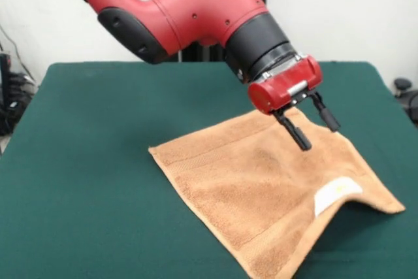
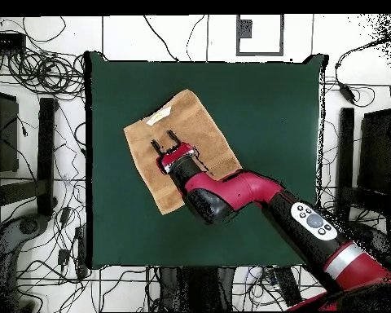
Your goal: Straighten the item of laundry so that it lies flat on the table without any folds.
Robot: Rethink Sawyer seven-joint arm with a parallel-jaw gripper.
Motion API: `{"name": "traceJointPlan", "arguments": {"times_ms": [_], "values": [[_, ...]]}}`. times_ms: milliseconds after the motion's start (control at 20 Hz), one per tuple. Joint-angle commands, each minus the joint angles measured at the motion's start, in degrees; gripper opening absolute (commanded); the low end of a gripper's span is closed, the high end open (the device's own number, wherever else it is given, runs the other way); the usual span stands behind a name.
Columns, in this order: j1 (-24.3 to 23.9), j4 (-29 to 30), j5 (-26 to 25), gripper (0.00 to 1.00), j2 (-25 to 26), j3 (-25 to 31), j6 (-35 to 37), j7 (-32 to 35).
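One tan towel (image 1: 261, 181) lies spread on the green table (image 1: 85, 181), toward the front view's right and near side. Its edge by the white tag (image 1: 336, 195) humps up off the table. Above the towel's middle hangs the red gripper (image 1: 313, 127), its two black fingers (image 1: 295, 132) spread apart and holding nothing, tips well above the fabric.

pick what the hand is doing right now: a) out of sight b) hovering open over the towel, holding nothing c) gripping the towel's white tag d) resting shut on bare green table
b: the hand has its two black fingers apart above the tan towel, with nothing between them.
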Motion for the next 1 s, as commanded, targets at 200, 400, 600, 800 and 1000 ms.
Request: {"name": "traceJointPlan", "arguments": {"times_ms": [200, 400, 600, 800, 1000], "values": [[1.6, -5.8, 2.4, 1.00, -1.2, -6.5, 1.5, 8.4], [2.5, -6.1, 3.6, 1.00, -1.9, -8.1, 2.0, 8.6], [5.3, -6.5, 5.1, 1.00, -4.3, -11.6, 3.4, 8.0], [9.5, -8.3, 7.1, 1.00, -6.2, -17.0, 16.7, 4.2], [11.2, -8.6, 9.1, 1.00, -7.0, -20.0, 26.6, 0.9]]}}
